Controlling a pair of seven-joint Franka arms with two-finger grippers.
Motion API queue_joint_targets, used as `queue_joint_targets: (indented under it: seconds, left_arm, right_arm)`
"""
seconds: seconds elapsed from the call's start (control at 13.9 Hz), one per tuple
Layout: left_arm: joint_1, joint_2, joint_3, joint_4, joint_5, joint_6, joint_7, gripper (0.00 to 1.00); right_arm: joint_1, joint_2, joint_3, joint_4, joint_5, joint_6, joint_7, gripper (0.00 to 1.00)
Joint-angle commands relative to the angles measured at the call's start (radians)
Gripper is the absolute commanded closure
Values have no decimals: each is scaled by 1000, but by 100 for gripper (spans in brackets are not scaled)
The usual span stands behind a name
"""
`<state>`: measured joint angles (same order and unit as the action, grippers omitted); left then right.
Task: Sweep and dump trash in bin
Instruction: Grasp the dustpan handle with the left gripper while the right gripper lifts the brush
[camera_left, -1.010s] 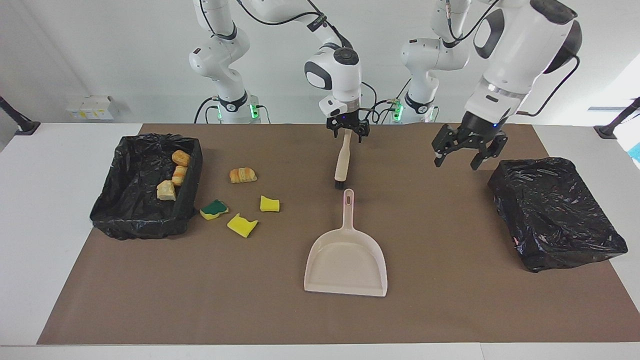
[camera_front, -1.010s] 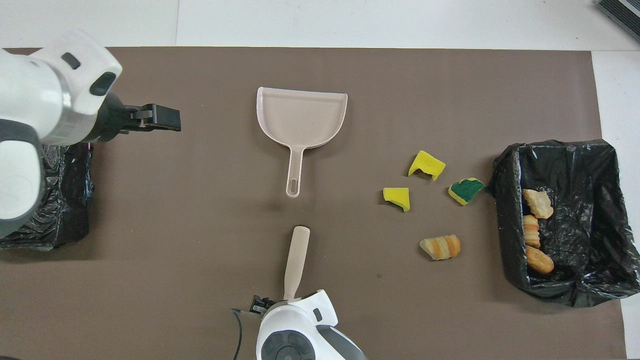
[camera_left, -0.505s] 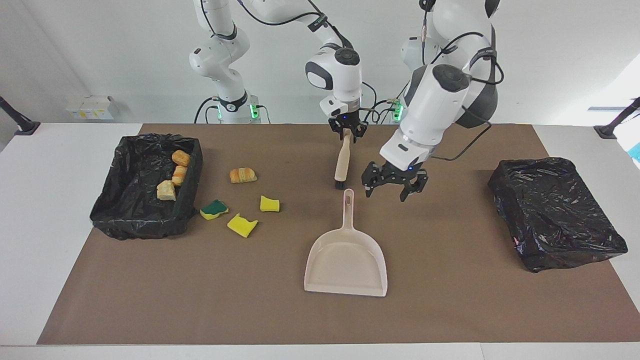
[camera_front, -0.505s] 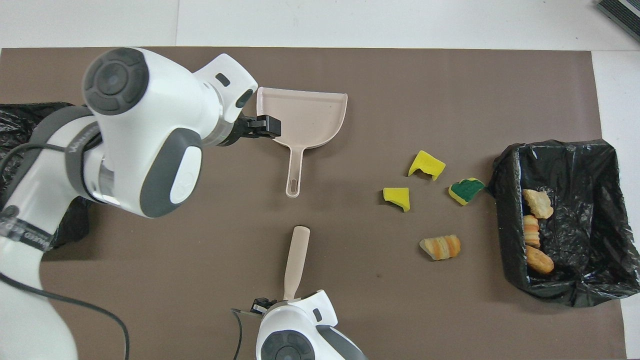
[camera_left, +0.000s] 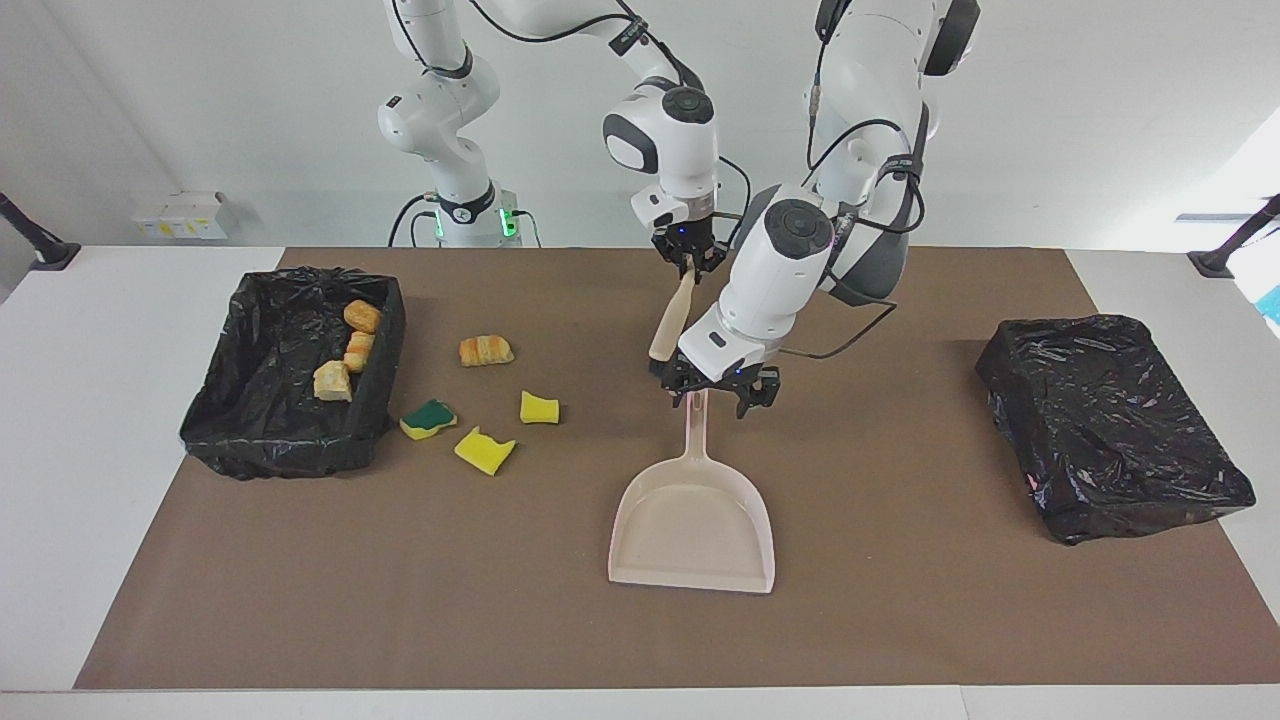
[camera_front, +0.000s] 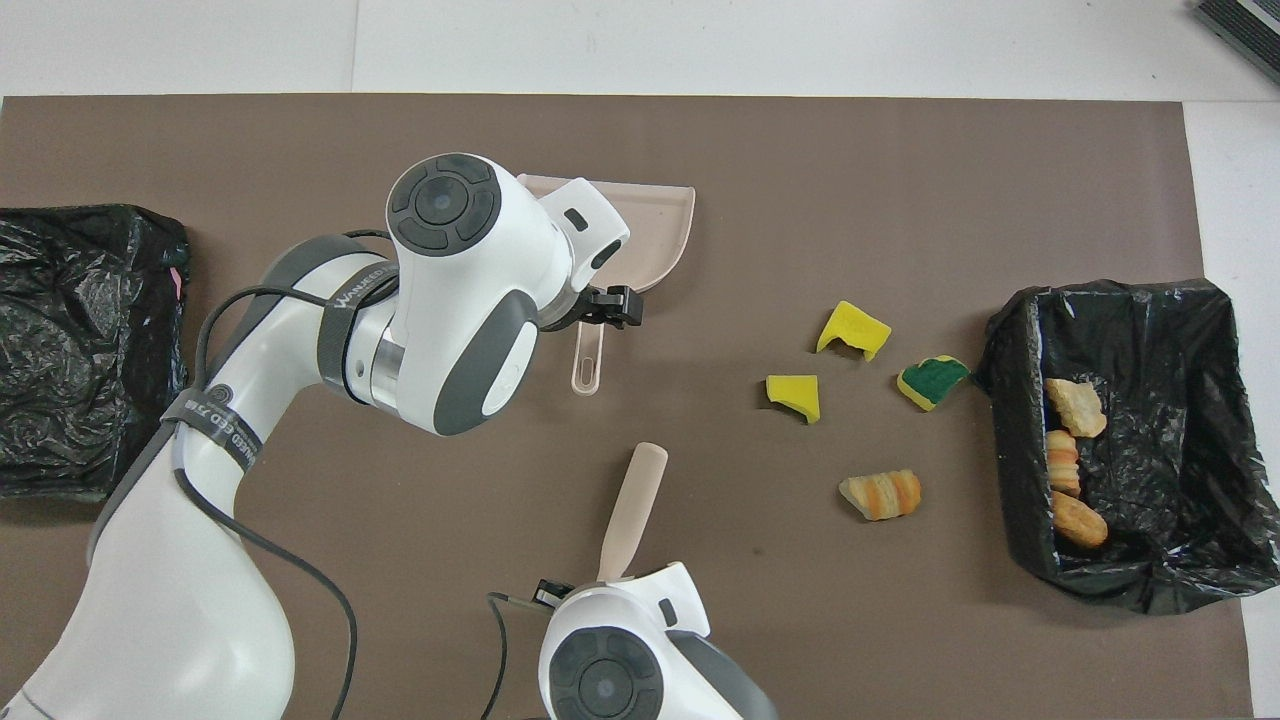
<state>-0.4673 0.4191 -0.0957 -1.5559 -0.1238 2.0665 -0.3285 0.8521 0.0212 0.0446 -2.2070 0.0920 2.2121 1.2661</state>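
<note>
Facing view, left hand (camera_left: 713, 394) now over dustpan (camera_left: 694, 520) handle, jaws spread

right end effector (camera_left: 689, 262) tilted brush (camera_left: 669, 325), left end effector (camera_left: 716, 388) reached dustpan (camera_left: 694, 520)

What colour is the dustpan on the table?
The dustpan is pale beige, plain with no pattern; the facing view shows it best.

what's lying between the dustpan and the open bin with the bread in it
Two yellow sponge pieces and a green-topped one lie on the mat between the dustpan and the open bin, clearest in the overhead view.
</note>
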Motion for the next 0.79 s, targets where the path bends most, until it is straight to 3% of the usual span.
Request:
queue_joint_targets:
  seconds: [0.0,0.36,0.72]
  left_arm:
    - [-27,-6,14,-55,-3,1,2,0]
    - [-27,32,14,-64,1,35,0,0]
    - [-47,66,17,-41,35,58,-7,0]
  right_arm:
    - [-88,-60,4,0,11,-136,-68,100]
    - [-156,-69,-2,7,-98,-319,-65,100]
    - [-176,-73,-2,18,-216,-405,-132,100]
